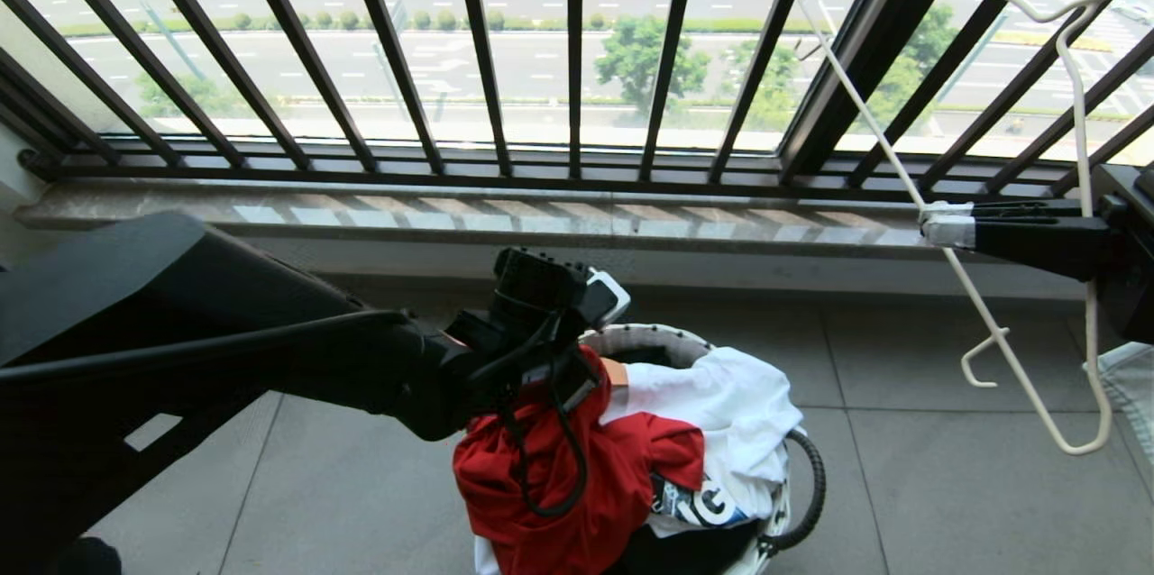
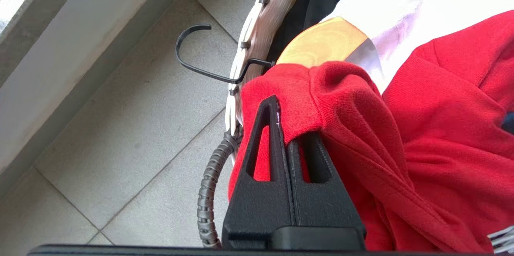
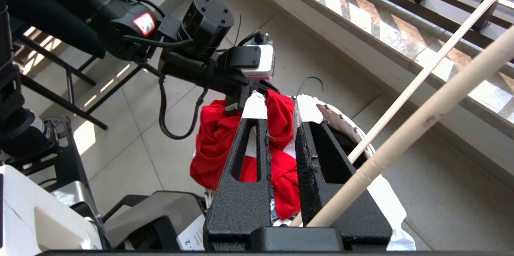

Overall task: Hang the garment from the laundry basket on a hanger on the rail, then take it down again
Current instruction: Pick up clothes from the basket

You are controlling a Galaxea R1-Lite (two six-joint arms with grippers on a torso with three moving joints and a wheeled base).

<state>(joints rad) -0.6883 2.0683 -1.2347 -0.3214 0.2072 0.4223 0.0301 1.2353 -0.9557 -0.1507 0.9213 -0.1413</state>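
Observation:
The red garment lies bunched over the near side of the round white laundry basket on the tiled floor. My left gripper reaches down into the basket and is shut on a fold of the garment. The cloth drapes over one fingertip. Off to the right, higher up, my right gripper is shut on the thin white wire hanger, which hangs tilted in the air. The rail is out of view.
A white garment, a black printed T-shirt and a wooden hanger with a black hook also lie in the basket. The dark barred window railing and stone sill stand behind. A white box stands near the basket.

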